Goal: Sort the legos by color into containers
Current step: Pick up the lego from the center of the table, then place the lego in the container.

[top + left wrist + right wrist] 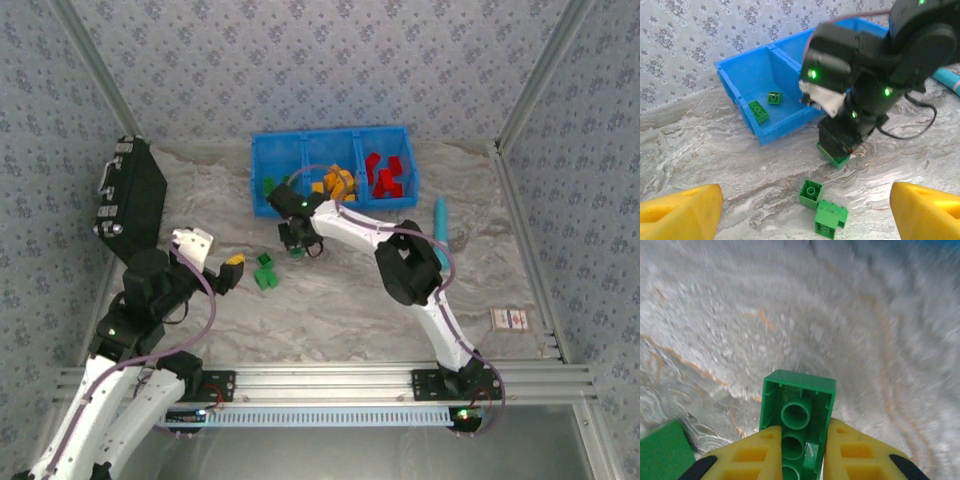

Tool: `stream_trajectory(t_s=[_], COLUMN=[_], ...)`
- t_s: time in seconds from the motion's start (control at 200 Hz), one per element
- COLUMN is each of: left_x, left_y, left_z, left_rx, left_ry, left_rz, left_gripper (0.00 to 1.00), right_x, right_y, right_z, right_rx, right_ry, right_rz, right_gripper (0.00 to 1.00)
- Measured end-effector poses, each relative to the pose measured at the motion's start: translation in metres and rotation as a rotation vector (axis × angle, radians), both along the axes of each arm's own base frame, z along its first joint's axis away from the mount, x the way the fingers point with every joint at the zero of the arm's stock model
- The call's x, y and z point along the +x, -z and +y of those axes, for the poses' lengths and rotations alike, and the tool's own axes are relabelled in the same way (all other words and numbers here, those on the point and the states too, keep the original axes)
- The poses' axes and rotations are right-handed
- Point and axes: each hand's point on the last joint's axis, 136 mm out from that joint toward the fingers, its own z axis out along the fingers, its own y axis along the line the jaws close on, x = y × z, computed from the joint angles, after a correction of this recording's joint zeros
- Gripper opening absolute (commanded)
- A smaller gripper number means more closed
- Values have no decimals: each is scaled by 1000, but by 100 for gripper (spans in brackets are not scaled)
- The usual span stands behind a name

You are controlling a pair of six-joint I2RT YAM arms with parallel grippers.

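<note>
My right gripper [802,430] is shut on a green lego [797,407], hollow underside facing the camera, just above the marbled table. From above, this gripper [295,244] is a little in front of the blue container's [262,150] left compartment. The left wrist view shows the same brick [836,159] under the black gripper. Three more green legos [811,194] [831,219] lie on the table between the wide-apart yellow fingers of my open left gripper [804,195]. Green legos [758,111] sit in the left compartment, orange-yellow ones [337,183] in the middle, red ones [385,175] in the right.
A black case [130,195] with metal corners leans at the far left. A teal piece [441,220] lies right of the bin, and a small card [510,320] rests near the right wall. An aluminium rail [320,385] runs along the near edge.
</note>
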Motion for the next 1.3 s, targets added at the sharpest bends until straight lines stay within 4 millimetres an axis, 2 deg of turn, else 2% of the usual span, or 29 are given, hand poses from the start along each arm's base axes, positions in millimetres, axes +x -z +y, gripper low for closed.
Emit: stream_trajectory(t_s=[0.17,0.3,0.41,0.575,0.79,1.045,1.17,1.3], left_x=[-2,2,9,19,32,46,48,53], left_y=[1,1,8,24,50,79,92,101], left_z=[5,5,3,-1,-6,-20,-25,-28], left_rx=[13,26,43,73,122,145,146,136], left_ry=[-14,-22,-22,-23,-21,19,36,20], left_rz=[-36,-38,-15,47,139,240,295,369], left_gripper=[88,89,89,89,89,88,87,78], right_x=[51,91,124,158,171,174,174,174], right_y=[-48,-73,-82,-78,-75,-75,-76,-75], right_z=[14,15,16,16,23,30,31,32], right_rx=[80,129,165,206,255,237,238,237], right_ry=[-16,-9,2,9,-28,-126,-158,-189], right_rz=[-136,-226,-290,-345,-372,-426,-435,-437], right_gripper=[22,22,22,22,27,37,39,40])
